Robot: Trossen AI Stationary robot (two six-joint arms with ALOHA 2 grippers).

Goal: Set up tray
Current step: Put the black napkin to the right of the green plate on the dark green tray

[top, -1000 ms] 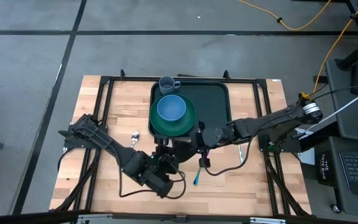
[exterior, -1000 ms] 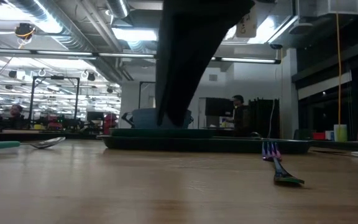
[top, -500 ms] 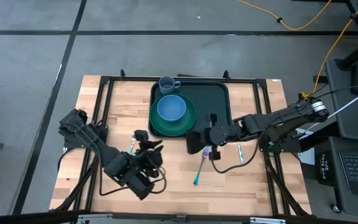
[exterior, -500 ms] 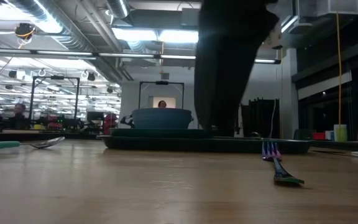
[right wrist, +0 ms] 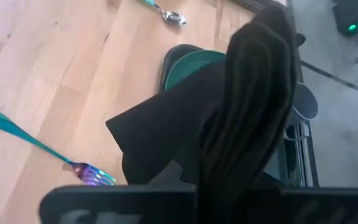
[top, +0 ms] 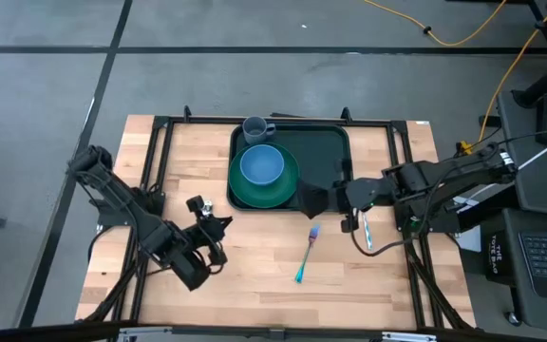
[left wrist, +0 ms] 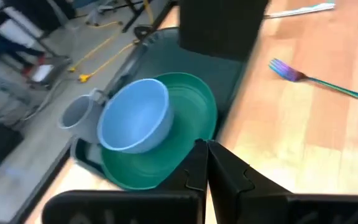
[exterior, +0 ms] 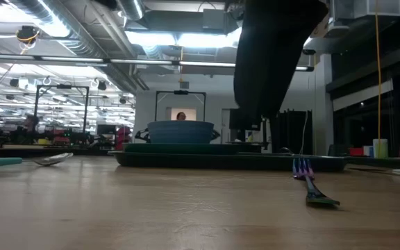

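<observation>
The right tool (top: 342, 197) reaches in from 3 o'clock, pinching a black napkin (top: 313, 199) over the tray (top: 335, 152). The left tool (top: 202, 211) sits shut and empty at 8 o'clock.

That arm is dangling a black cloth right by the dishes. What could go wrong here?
The black napkin hangs loosely from the shut right gripper over the tray edge; it might drag against the green plate and blue bowl, or land crumpled. The fork lies on the table just below, so a low sweep could knock it.
</observation>
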